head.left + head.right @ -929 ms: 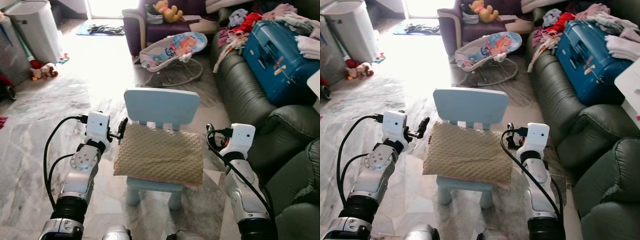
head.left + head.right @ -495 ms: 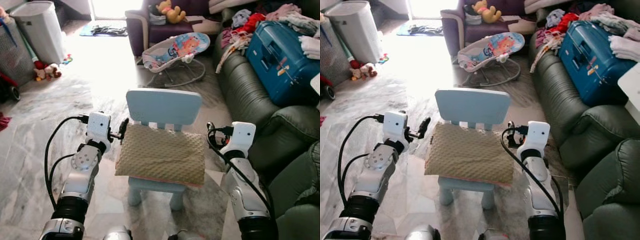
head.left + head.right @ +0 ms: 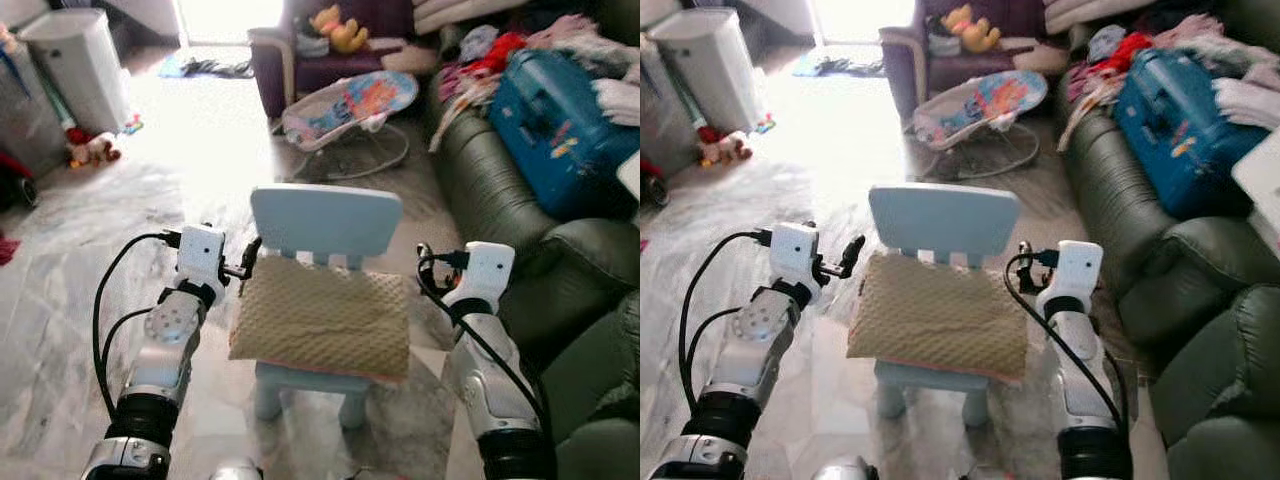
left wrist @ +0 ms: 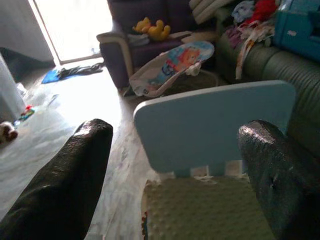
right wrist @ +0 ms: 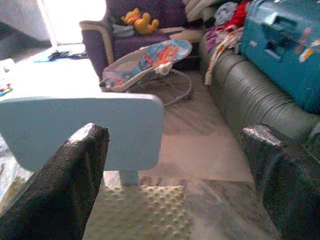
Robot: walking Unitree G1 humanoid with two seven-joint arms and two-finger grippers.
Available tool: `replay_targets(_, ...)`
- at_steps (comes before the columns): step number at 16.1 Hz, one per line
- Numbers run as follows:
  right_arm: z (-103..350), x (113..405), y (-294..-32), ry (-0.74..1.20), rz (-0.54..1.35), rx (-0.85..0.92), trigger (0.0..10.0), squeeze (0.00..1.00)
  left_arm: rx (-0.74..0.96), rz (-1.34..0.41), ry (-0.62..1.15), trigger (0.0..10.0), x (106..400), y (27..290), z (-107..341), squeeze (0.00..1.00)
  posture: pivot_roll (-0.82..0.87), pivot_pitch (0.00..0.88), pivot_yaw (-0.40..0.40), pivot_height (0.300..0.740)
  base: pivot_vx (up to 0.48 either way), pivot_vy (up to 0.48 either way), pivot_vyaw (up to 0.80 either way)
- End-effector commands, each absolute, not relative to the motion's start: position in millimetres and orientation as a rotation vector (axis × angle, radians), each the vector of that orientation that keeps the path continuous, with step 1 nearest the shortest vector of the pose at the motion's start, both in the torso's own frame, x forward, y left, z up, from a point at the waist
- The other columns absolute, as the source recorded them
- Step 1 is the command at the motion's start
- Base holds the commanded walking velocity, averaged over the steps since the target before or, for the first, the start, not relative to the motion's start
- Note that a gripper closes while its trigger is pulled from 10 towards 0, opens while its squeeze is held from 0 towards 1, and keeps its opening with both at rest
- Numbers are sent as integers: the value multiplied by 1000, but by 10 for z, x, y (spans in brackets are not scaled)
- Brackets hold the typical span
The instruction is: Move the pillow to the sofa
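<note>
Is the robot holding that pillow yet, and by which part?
No, nothing is held. Both the left gripper and right gripper are open, one at each side of the pillow on the chair.

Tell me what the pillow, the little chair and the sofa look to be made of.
Pillow: soft beige fabric, likely plush; raised dots cover it. Chair: probably moulded plastic; smooth, matte, pale blue, rounded one-piece back. Sofa: dark green leather or leatherette; slight sheen, padded ribs and creases; which one can't be told.
</note>
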State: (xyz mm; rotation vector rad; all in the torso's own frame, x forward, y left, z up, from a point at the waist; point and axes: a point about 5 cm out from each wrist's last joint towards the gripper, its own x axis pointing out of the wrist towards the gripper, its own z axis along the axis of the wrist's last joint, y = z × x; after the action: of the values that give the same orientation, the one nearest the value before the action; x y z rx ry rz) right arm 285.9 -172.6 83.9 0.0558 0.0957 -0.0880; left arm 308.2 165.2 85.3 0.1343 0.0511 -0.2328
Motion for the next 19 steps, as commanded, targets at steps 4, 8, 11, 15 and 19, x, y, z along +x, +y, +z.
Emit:
replay_targets(4,846,2865,-1700,96,-78,52,10000,0,133,-236,57,10000,3071,1664,842,0,-13,0,-11,740,186,0,0)
replay_targets(8,831,2862,-1699,105,-79,51,10000,0,132,-247,62,10000,3066,1650,835,0,-14,0,-12,740,265,0,0)
replay_targets(11,828,2857,-1696,106,-81,53,10000,0,135,-245,65,10000,3061,1652,831,0,-14,0,-12,740,90,0,-533)
replay_targets(15,829,2862,-1693,105,-78,50,10000,0,140,-245,66,10000,3067,1657,830,0,-14,0,-14,740,0,0,0)
replay_targets(19,830,2869,-1696,105,-76,50,10000,0,145,-240,121,10000,3093,1687,773,0,-6,0,-24,740,0,0,0)
